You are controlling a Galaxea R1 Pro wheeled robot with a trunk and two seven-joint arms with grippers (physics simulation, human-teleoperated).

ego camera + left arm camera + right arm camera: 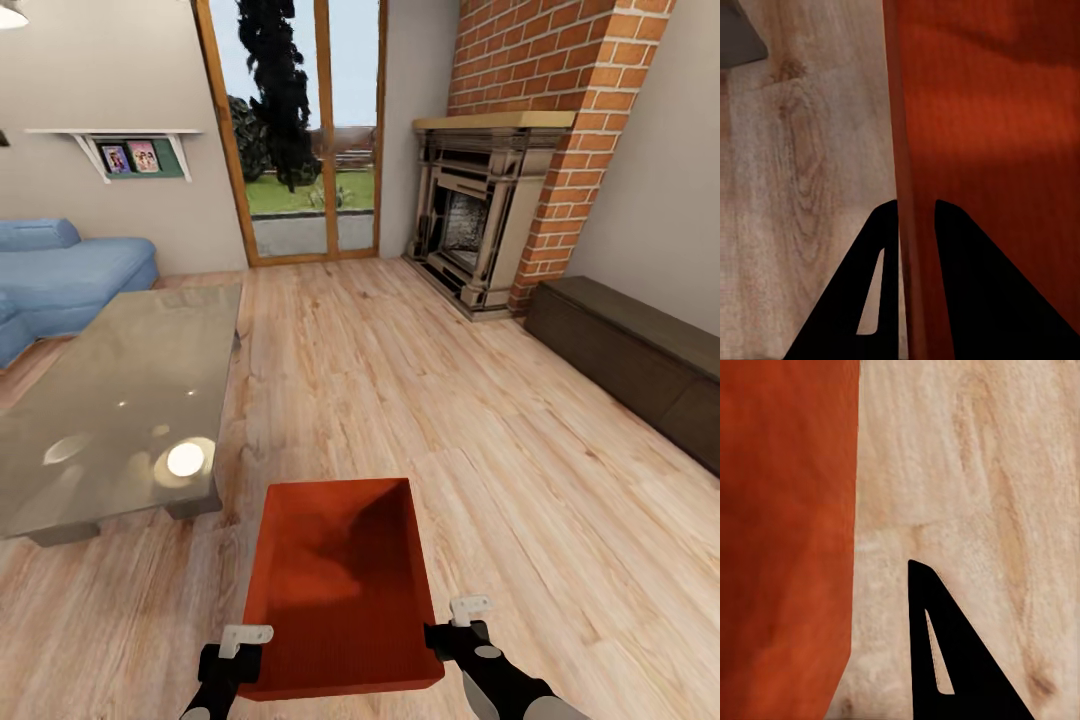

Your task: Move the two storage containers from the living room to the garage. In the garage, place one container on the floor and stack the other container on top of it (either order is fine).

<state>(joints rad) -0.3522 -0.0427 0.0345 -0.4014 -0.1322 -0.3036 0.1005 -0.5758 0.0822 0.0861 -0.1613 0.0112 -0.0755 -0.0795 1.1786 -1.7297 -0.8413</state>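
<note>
Light wood-plank floor [420, 400] fills the living room, with a brick chimney [560, 120] and fireplace [480, 220] at about one o'clock, a glass door [300, 130] at twelve, a grey glass table [120, 400] at ten and a blue sofa [70, 275] beyond it. One orange-red tub [340, 590] sits low in the middle, at six o'clock, held above the planks between both arms. Left gripper [916, 214] has its two black fingers closed on the tub's left wall, one inside, one outside. Right gripper [450, 635] is at the tub's right wall; one finger [945, 652] shows outside it, so I cannot tell its grip.
</note>
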